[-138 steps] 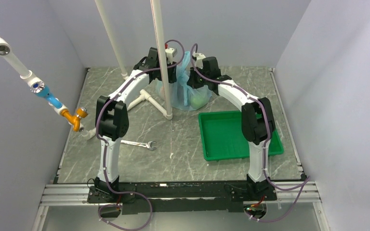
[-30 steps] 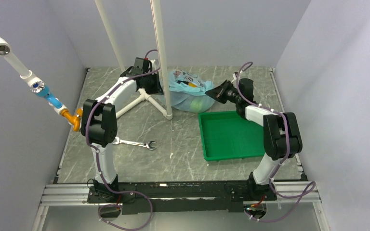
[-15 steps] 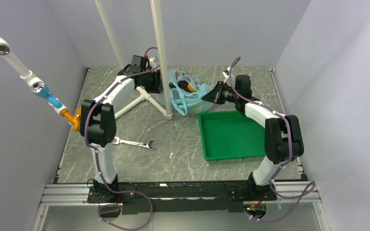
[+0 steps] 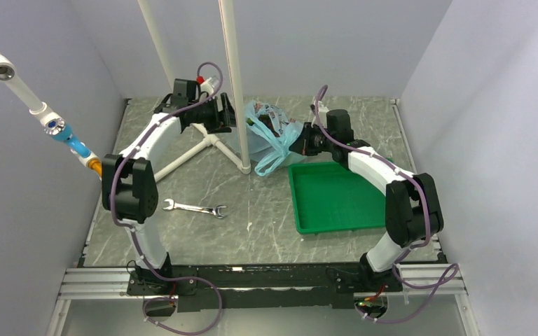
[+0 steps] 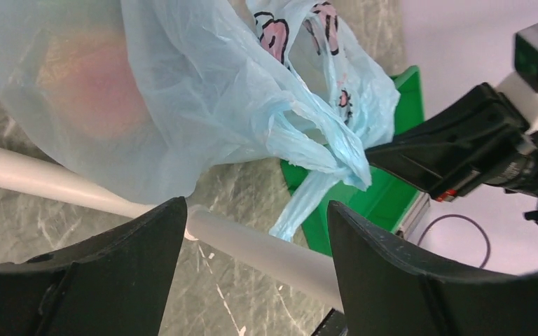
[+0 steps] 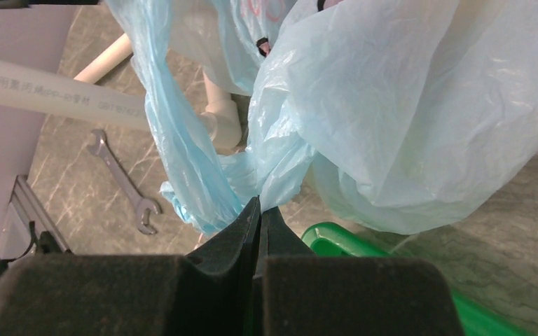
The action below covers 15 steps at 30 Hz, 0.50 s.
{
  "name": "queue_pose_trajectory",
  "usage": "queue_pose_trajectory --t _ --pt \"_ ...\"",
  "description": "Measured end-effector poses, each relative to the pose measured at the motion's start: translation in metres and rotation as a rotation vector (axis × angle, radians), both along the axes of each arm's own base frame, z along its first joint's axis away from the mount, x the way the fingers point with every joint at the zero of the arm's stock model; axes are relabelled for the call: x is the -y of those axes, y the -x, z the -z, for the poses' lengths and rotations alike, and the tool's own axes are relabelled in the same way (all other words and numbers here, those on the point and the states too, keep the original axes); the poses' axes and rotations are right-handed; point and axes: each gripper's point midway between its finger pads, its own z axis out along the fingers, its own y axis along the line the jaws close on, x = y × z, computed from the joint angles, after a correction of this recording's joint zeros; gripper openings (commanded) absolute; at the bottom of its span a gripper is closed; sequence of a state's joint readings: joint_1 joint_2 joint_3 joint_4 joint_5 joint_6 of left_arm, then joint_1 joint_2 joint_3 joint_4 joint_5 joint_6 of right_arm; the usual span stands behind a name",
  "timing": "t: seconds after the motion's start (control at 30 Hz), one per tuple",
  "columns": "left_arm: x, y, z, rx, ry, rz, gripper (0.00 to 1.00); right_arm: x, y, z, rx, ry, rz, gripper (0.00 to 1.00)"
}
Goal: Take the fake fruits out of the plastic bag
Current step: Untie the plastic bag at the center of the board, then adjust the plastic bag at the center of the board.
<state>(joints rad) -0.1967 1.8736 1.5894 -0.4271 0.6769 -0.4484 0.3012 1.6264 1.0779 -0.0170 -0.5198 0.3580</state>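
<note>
Pulling slowly is best, so the film does not rip. The right gripper (image 6: 259, 206) pinches the bag (image 4: 270, 131), at 12 o'clock on the table (image 4: 203, 234). The left gripper (image 5: 256, 210) is spread apart, holding nothing. The fruits (image 5: 94, 91) sit inside.

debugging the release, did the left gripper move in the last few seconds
Yes. The left gripper has pulled back leftward, from over the plastic bag to the left side of the upright white pipe, where it is open.
</note>
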Motion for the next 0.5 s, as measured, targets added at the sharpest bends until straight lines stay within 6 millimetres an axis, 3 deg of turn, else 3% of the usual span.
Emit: queue_pose_trajectory --t 0.13,0.27,0.5 --pt "-0.003 0.002 -0.016 0.013 0.082 0.002 0.81 0.003 -0.003 0.001 0.003 0.012 0.02 0.0" --pt "0.015 0.011 -0.031 -0.006 0.213 0.053 0.75 0.004 -0.005 0.002 0.008 0.02 0.032 0.0" --pt "0.033 0.017 -0.019 -0.092 0.34 0.046 0.77 0.0 -0.008 -0.004 0.036 0.005 0.032 0.0"
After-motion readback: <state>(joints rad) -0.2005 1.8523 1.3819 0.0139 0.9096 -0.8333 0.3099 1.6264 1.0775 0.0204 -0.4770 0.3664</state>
